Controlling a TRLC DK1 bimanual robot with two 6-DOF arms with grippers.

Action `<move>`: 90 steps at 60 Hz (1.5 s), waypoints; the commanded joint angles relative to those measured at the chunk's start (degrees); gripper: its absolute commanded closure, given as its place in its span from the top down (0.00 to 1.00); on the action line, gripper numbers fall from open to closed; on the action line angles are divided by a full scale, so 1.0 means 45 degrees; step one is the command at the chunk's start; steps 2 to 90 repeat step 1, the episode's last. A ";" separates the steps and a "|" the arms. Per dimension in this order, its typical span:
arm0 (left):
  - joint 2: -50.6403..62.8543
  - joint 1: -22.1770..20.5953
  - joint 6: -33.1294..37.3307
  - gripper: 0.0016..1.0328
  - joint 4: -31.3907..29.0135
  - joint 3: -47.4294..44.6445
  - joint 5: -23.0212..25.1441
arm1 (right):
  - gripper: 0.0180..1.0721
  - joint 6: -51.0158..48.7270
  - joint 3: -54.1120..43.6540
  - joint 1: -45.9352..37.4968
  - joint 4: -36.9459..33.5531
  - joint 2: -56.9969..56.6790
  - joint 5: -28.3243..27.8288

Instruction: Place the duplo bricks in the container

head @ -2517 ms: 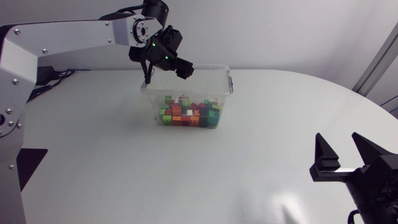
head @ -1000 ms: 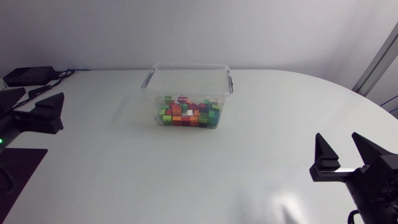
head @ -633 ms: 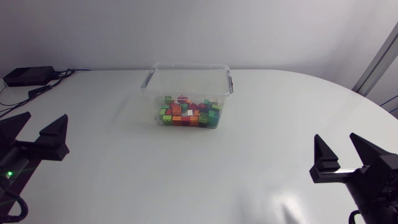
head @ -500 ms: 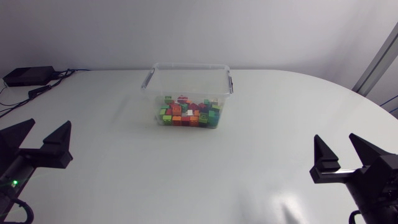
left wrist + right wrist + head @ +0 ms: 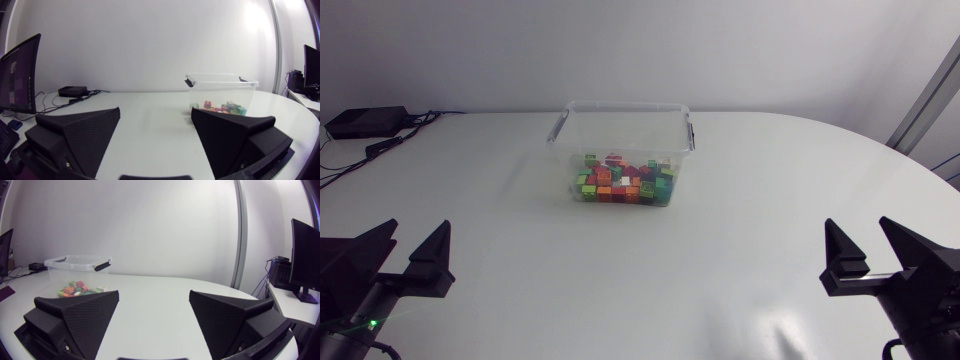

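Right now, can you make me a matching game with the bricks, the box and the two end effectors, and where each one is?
Things:
1. bricks
2. box
3. left end effector
4. right end effector

Places:
A. open, at the right near edge of the table
B. standing at the table's far middle
C. inside the box
D. open, at the table's left near edge

Pairs: 1-C, 2-B, 3-D, 4-A

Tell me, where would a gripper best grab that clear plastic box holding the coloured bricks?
Probably the rim of its near wall, from above: the clear plastic box stands upright and lidless, so one finger can drop inside the thin wall, one outside.
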 commanded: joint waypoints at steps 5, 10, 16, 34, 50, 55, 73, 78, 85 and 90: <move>-0.0080 -0.0114 -0.0323 0.96 0.0192 -0.0255 0.0066 | 0.96 0.0289 -0.0143 -0.0056 -0.0085 -0.0002 -0.0041; -0.0080 -0.0114 -0.0323 0.96 0.0192 -0.0255 0.0066 | 0.96 0.0289 -0.0143 -0.0056 -0.0085 -0.0002 -0.0041; -0.0080 -0.0114 -0.0323 0.96 0.0192 -0.0255 0.0066 | 0.96 0.0289 -0.0143 -0.0056 -0.0085 -0.0002 -0.0041; -0.0080 -0.0114 -0.0323 0.96 0.0192 -0.0255 0.0066 | 0.96 0.0289 -0.0143 -0.0056 -0.0085 -0.0002 -0.0041; -0.0080 -0.0114 -0.0323 0.96 0.0192 -0.0255 0.0066 | 0.96 0.0289 -0.0143 -0.0056 -0.0085 -0.0002 -0.0041; -0.0080 -0.0114 -0.0323 0.96 0.0192 -0.0255 0.0066 | 0.96 0.0289 -0.0143 -0.0056 -0.0085 -0.0002 -0.0041; -0.0080 -0.0114 -0.0323 0.96 0.0192 -0.0255 0.0066 | 0.96 0.0289 -0.0143 -0.0056 -0.0085 -0.0002 -0.0041; -0.0080 -0.0114 -0.0323 0.96 0.0192 -0.0255 0.0066 | 0.96 0.0289 -0.0143 -0.0056 -0.0085 -0.0002 -0.0041; -0.0080 -0.0114 -0.0323 0.96 0.0192 -0.0255 0.0066 | 0.96 0.0289 -0.0143 -0.0056 -0.0085 -0.0002 -0.0041; -0.0080 -0.0114 -0.0323 0.96 0.0192 -0.0255 0.0066 | 0.96 0.0289 -0.0143 -0.0056 -0.0085 -0.0002 -0.0041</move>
